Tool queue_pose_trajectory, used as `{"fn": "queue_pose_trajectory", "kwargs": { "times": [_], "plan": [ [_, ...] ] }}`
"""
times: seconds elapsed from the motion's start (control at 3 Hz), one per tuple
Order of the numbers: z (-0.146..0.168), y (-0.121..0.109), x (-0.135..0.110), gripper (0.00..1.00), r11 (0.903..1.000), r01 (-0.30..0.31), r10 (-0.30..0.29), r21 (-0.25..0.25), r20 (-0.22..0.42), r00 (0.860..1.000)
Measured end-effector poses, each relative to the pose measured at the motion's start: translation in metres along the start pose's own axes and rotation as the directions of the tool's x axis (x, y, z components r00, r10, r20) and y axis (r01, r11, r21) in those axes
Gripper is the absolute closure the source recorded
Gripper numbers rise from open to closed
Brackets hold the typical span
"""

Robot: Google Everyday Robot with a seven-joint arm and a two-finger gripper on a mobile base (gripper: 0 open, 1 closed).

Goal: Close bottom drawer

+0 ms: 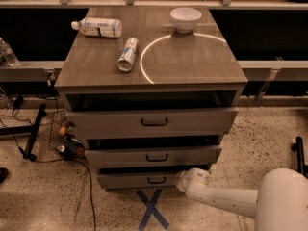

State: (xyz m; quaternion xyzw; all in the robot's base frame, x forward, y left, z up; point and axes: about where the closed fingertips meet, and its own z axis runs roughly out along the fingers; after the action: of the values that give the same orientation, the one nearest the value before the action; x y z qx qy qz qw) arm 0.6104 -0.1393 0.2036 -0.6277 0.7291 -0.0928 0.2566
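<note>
Bottom drawer (130, 180) sits at 6 o'clock of the cabinet (154, 61), lowest of three, partly out. Gripper (185, 179) is right at the drawer front's 3 o'clock end; can't tell its state. White arm (221, 196) trails off toward 4 o'clock.

arm (224, 196): white, smooth, rounded | gripper (184, 179): white, at bottom drawer (137, 181)
</note>
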Motion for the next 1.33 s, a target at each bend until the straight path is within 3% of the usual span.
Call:
{"fn": "queue_pose_trajectory", "kwargs": {
  "times": [0.33, 1.0, 1.33],
  "plan": [
    [0.002, -0.001, 0.004, 0.5, 1.0, 0.009, -0.009, 0.001, -0.013, 1.0],
    [-0.015, 0.019, 0.059, 0.95, 0.9984, 0.011, -0.019, -0.055, -0.139, 0.99],
    [-0.045, 0.015, 0.082, 1.0, 0.9994, -0.027, 0.024, -0.02, -0.136, 0.99]
  ]
}}
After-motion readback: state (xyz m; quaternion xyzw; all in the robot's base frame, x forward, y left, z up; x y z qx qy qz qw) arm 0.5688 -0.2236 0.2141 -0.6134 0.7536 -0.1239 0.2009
